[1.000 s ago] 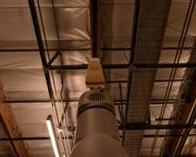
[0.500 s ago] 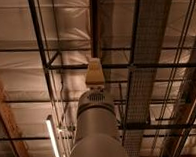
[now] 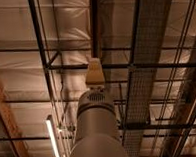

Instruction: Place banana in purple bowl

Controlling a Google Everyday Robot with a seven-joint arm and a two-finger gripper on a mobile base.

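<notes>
Overhead | arm [image 3: 94, 128] points at ceiling beams [image 3: 45, 56] | gripper [image 3: 94, 72] at its tip | lamp [image 3: 54, 144] left

The gripper [image 3: 94, 72] is seen atop the upright arm [image 3: 94, 128] at centre — ceiling beams [image 3: 66, 67] overhead, a light tube [image 3: 54, 143] left, a cable tray [image 3: 147, 55] right

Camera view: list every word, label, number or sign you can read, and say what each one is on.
None: no readable text.
The grey cylindrical robot arm bears no legible marking; its vent grille shows no lettering.
The tan gripper at its tip, pointing at the ceiling, is unmarked.
The dark steel ceiling trusses and lit fluorescent tube carry no signs.
</notes>
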